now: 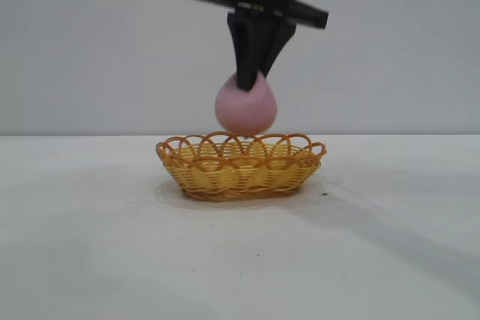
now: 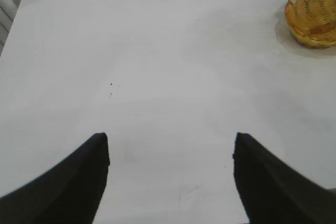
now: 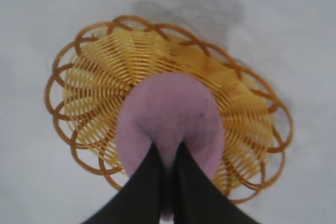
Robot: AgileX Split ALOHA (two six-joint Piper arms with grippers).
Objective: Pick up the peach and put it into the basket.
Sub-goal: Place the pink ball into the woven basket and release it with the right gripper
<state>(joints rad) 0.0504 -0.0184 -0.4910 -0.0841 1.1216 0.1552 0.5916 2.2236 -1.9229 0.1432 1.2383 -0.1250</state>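
Peach (image 1: 246, 107) hangs in the air in the exterior view, pinched at its pointed tip by our right tool (image 1: 253, 76), whose fingers are clamped together on that narrow top. It sits right above the middle of the basket (image 1: 240, 166), its underside near the scalloped rim and not yet inside. We judge the top grip keeps the fingers clear of the wicker loops for the lowering. Basket rests on the white counter (image 1: 90, 245), nothing else close by.

Left wrist view: our left tool (image 2: 170, 174) is parked over bare counter (image 2: 157, 51), fingers apart, holding nothing. Basket (image 2: 312, 17) shows far off at the frame corner, well apart from this tool. This arm looks idle, kept out of the working arm's way.

Right wrist view: we look straight down past the right tool (image 3: 167, 182), fingers squeezed on the peach (image 3: 168, 114). The fruit covers the middle of the basket (image 3: 94, 77), woven floor showing around most of it, so it looks lined up for a drop. Next move is probably lower, then release; the thin pinch on the tip could slip if jerked.
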